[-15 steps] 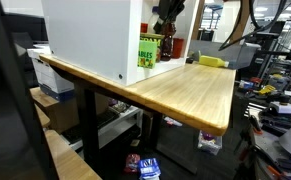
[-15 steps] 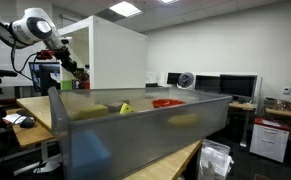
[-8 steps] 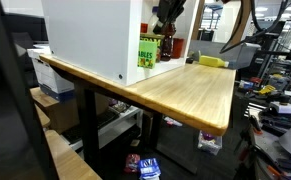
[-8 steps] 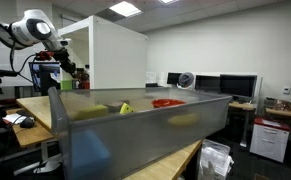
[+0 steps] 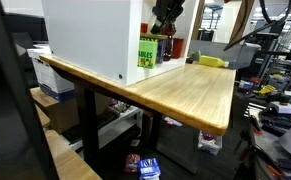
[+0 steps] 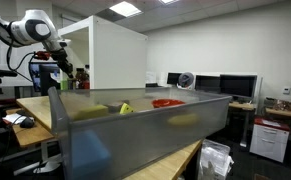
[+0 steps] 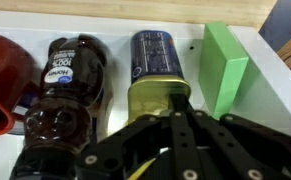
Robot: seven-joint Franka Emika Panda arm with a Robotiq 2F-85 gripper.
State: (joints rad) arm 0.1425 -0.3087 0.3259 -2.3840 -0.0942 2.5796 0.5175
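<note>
Found the end effector (image 7: 177, 108) clenched, tips pressed together, nothing held. Logged those tips right at the gold end of a can (image 7: 157, 65); touching or just off it, could not tell. Placed the can inside a white cabinet (image 5: 90, 35) standing on the wooden counter (image 5: 190, 90), between a bottle (image 7: 70, 85) and a green box (image 7: 228, 68), all side by side with narrow gaps. Spotted a red container (image 7: 0, 80) just past the bottle, cut off by the frame edge.

Judged the work in hand as closed tips working against the can in a tight row. Best done slowly and square on the can's middle; off-centre contact would likely roll or twist it into the bottle. Worth keeping the wide knuckles clear of the green box and the cabinet wall too.

Containers: cabinet open on the side facing the arm, holding that row of four. Bottle dark brown through its wall, so probably full, label facing the wrist camera. Can sealed, gold end and blue body, contents unseen. Red container's inside partly visible, something silvery and round in it. Also noted a translucent bin (image 6: 135, 130) in the foreground of an exterior view, with yellow and red shapes showing through it; inside or behind, could not tell.
</note>
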